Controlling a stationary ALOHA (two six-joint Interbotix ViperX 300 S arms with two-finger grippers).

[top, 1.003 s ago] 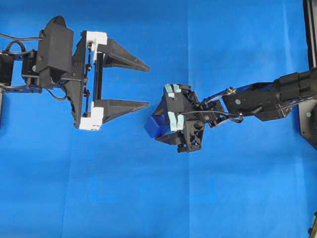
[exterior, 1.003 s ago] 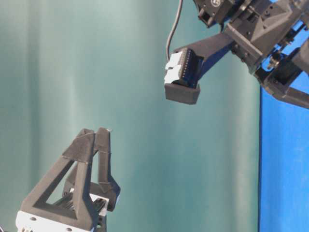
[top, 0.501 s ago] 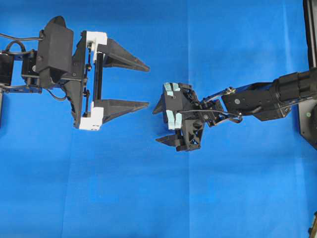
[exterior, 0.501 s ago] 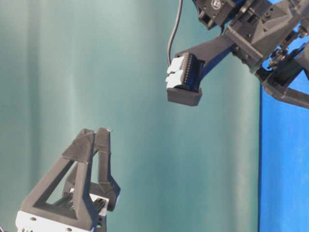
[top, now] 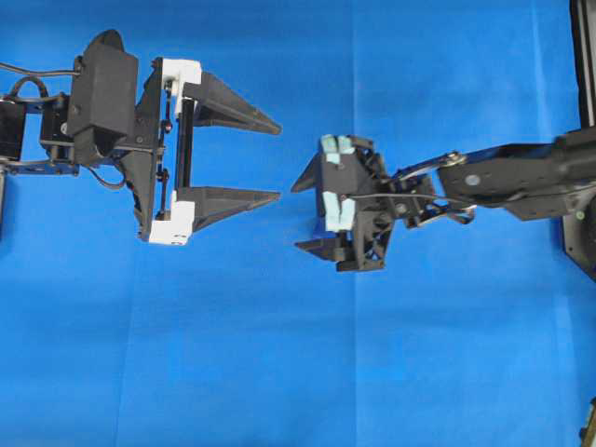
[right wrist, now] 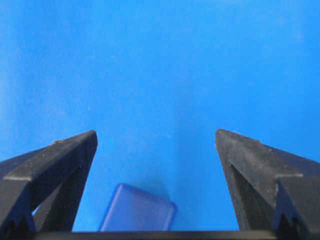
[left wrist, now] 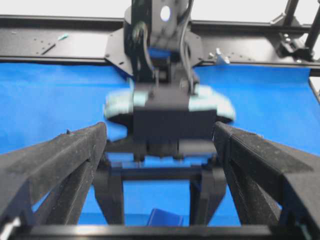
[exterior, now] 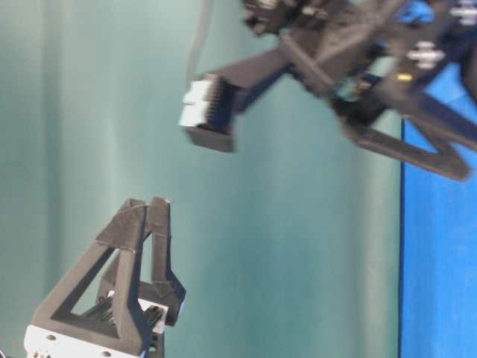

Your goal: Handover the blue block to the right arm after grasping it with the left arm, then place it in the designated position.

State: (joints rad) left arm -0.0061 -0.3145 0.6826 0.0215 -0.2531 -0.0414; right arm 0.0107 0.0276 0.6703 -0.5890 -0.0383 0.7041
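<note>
The blue block (right wrist: 137,209) lies on the blue cloth below my right gripper (right wrist: 155,132), nearer the left finger and touching neither. That gripper (top: 298,218) hangs open at the middle of the overhead view and hides the block there. The left wrist view shows a corner of the block (left wrist: 165,218) low between the right gripper's fingers. My left gripper (top: 278,161), with its white rail pieces, stands open and empty to the left, pointing at the right gripper. Its fingers (exterior: 141,224) show bottom left in the table-level view.
The blue cloth (top: 279,372) covers the whole table. A black frame rail (left wrist: 60,22) runs along the far edge behind the right arm (top: 521,177). A dark stand (top: 582,140) sits at the right edge.
My right gripper has opened and let go of the blue block, which has dropped onto the cloth below it. It has shifted slightly right and looks motion-blurred. The left gripper has not moved.
</note>
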